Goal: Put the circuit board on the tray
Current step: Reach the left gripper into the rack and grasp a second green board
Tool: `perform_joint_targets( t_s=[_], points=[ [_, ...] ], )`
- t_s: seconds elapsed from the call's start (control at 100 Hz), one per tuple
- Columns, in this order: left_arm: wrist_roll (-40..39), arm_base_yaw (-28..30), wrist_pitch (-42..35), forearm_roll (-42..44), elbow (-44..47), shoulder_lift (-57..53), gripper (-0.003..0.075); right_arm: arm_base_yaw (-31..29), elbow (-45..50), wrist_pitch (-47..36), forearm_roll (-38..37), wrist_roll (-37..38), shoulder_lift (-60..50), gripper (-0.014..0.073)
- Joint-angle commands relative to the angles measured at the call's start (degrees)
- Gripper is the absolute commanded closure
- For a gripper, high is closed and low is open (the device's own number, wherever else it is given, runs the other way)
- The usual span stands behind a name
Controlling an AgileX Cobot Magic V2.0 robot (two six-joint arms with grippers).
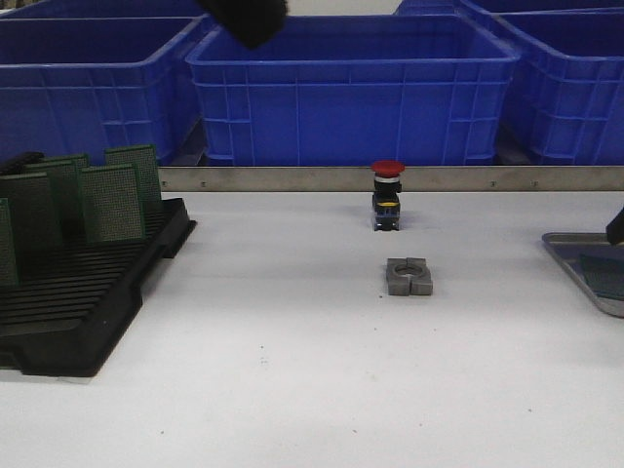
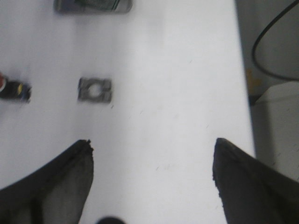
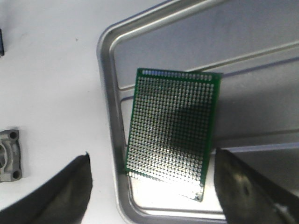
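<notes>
No text, label or number is legible — anywhere.

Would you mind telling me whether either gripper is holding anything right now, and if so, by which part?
Nothing is held. The left gripper is open over bare table; the right gripper is open above the circuit board, which lies in the tray.

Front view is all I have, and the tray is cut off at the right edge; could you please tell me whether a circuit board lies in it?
Observer: Yes, the right wrist view shows one green circuit board lying inside the tray rim, near a corner.
Operator: Is the right hand gripping it?
Observer: No, the right hand is open above it, a finger on each side.
Operator: And the left hand?
Observer: The left hand is open and empty over the table.
</notes>
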Motion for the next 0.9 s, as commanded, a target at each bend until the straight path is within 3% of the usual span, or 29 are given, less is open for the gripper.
perform_joint_targets(
  t_s=[0.0,0.18,0.45,0.89],
  points=[
    [-0.3,2.53,1.02,4.1,-2.1,-2.91,0.0217,-0.32,-1.46,1.35,1.02,-0.26,-2.24,0.0032],
    [-0.3,8.28,-2.15,13.2,-2.1,-2.25,0.0217,-0.32,-1.46,1.41,1.02,-0.26,-2.24,0.0032],
    [0.4,14.54,-6.04,17.26,-2.1,3.93,0.0217,-0.32,-1.46,2.18,1.02,-0.26,-2.24,0.0032],
    [2.23,15.89,-12.16,20.43,-2.2,10.53,0.0281,-0.32,-1.46,2.94,1.02,-0.26,-2.24,0.0032]
  ],
)
